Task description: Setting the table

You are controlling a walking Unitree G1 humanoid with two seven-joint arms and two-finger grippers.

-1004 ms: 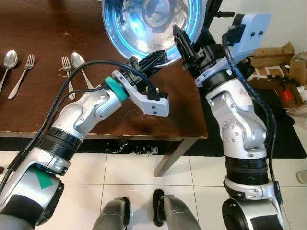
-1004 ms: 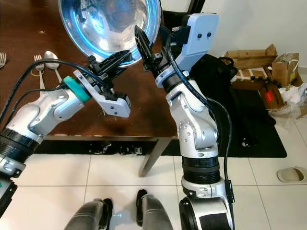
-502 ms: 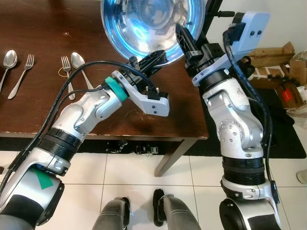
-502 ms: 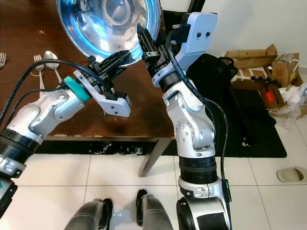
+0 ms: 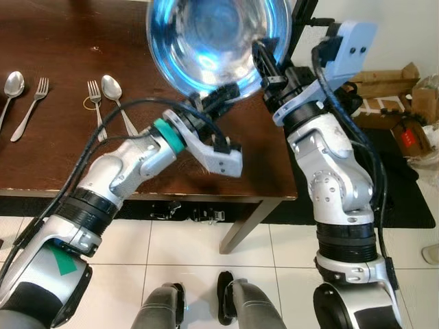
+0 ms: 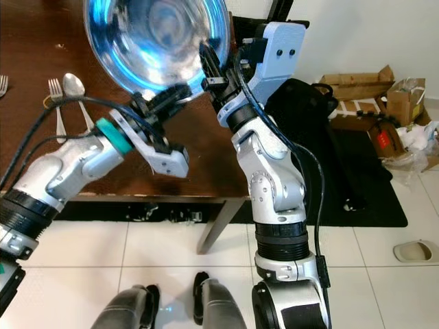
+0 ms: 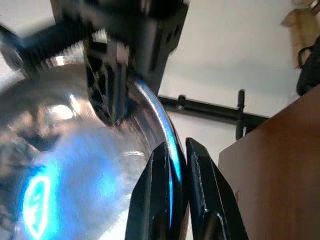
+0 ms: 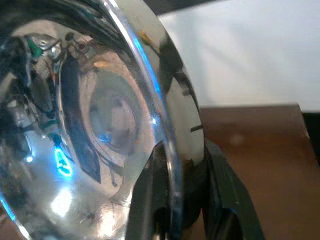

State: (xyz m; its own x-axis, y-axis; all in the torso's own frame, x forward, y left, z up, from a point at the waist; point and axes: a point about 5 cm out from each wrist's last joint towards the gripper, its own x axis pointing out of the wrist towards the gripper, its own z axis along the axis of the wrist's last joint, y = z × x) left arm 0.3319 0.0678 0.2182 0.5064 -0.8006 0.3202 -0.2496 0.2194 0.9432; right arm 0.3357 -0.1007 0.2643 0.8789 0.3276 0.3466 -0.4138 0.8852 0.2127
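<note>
Left eye view shows my big shiny round metal bowl [image 5: 209, 38] up in the air above the dark brown wooden table [image 5: 62, 147]. My left gripper [image 5: 218, 94] pinches its near rim, and my right gripper [image 5: 263, 56] pinches its right rim. Two silver spoons [image 5: 14, 86] and two silver forks [image 5: 95, 96] already lie on the table. The bowl must be set down next. Since a second ago, the bowl has tipped more toward me.

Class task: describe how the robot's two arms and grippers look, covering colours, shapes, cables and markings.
Both arms are silver with black joint bands and black cables. The left arm has a teal wrist ring, a green triangle near the shoulder and a white wrist block. The right arm carries a pale blue-white box. The left gripper and right gripper each have black fingers.
</note>
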